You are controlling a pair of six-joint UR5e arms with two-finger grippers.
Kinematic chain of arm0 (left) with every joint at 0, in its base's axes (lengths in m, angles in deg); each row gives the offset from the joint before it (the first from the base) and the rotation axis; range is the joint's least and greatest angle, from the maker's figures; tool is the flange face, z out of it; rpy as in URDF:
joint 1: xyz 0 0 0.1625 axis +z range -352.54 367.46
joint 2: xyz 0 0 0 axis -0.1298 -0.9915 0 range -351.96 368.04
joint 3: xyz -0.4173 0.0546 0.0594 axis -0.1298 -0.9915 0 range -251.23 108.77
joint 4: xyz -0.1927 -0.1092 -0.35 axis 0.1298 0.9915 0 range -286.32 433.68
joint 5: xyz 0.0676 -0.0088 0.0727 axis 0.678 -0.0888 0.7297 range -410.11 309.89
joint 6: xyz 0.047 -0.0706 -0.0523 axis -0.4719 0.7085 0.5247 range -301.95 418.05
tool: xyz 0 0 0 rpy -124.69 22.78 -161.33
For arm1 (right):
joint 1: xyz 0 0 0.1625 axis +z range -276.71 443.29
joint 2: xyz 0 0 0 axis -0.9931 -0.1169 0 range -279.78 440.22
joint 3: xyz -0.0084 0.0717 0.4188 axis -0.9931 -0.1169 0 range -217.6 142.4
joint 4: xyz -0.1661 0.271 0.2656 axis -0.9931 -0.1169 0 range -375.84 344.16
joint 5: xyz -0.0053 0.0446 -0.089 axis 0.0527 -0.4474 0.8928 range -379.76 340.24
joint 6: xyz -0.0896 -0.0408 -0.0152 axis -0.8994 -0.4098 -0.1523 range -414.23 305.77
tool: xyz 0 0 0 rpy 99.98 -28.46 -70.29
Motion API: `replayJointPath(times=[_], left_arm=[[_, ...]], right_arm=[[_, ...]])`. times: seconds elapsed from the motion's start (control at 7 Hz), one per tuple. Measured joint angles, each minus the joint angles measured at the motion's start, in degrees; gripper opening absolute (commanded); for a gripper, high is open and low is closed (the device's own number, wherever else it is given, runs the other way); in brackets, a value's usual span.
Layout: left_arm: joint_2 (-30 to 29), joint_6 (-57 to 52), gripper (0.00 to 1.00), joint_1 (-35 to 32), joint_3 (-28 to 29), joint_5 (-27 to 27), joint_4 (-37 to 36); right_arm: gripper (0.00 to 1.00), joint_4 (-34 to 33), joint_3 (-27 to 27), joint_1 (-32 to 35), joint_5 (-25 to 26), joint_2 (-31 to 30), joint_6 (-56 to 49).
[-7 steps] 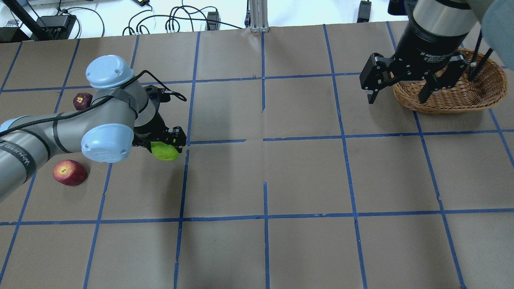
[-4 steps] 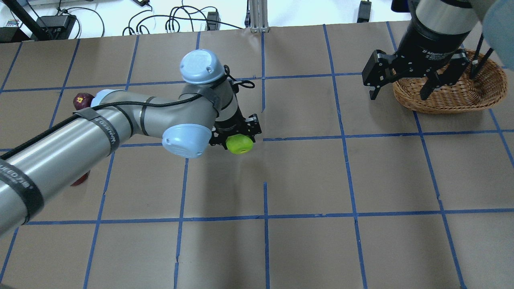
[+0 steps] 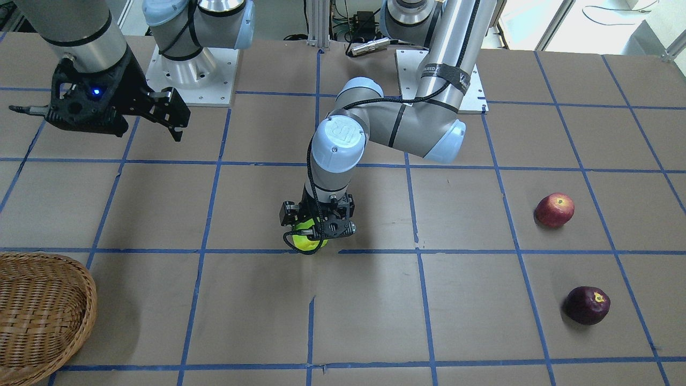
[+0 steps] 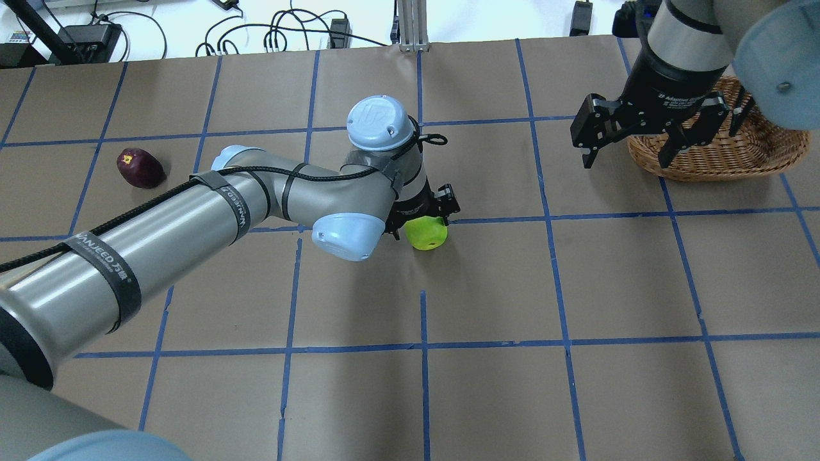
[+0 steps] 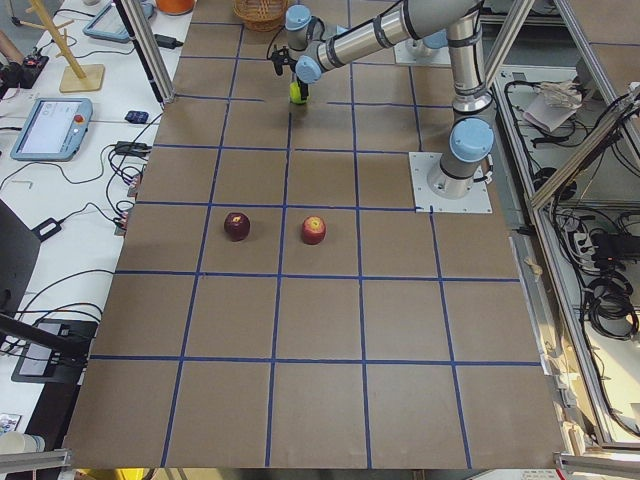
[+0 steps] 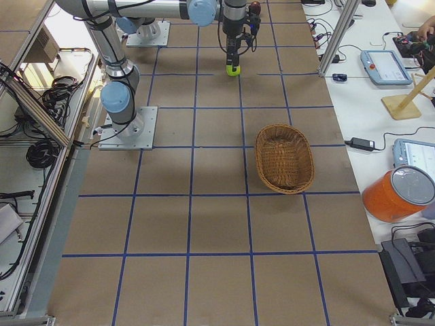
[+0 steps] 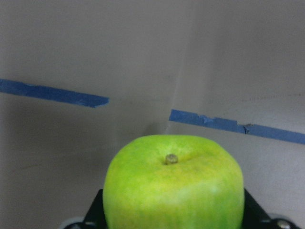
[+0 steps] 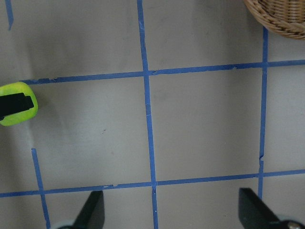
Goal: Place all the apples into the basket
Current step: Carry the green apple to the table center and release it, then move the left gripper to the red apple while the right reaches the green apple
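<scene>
Overhead exterior view of left gripper (image 4: 424,221) open around green apple (image 4: 430,237), low over the middle of the desk (image 4: 500,288). Well off to its side, right gripper (image 4: 628,150) spread wide, empty, basket (image 4: 756,153) just in front of it. Well off to left gripper's other side, red apple (image 3: 554,209) and maroon apple (image 3: 587,304), untouched. Likely a set-down within right gripper's reach: lift straight up to avoid a roll.

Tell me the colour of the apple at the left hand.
The apple is bright yellow-green; the left wrist view shows it best.
</scene>
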Motion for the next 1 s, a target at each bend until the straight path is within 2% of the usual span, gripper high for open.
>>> replayJointPath(times=[0.14, 0.43, 0.57, 0.71, 1.0], left_arm=[[1.11, -0.68, 1.0, 1.65, 1.89, -0.02, 2.31], [4.45, -10.19, 1.0, 8.2, 8.27, 1.9, 16.71], [6.19, -17.26, 1.0, 13.18, 9.84, 5.3, 22.52], [7.85, -22.78, 0.98, 18.74, 9.66, 8.68, 25.12], [11.26, -37.62, 0.98, 29.69, 6.34, 12.99, 25.89]], right_arm=[[1.0, -0.5, 0.59, 0.0, -0.02, 1.77, 0.19], [1.0, -6.11, 0.69, 0.42, -0.61, 4.89, 0.65], [1.0, -8.24, 0.92, 1.38, -1.94, 6.16, 0.54], [1.0, -10.37, 1.23, 3.36, -4.37, 7.64, 0.44], [1.0, -16.49, 1.42, 10.25, -7.11, 12.88, 0.73]])
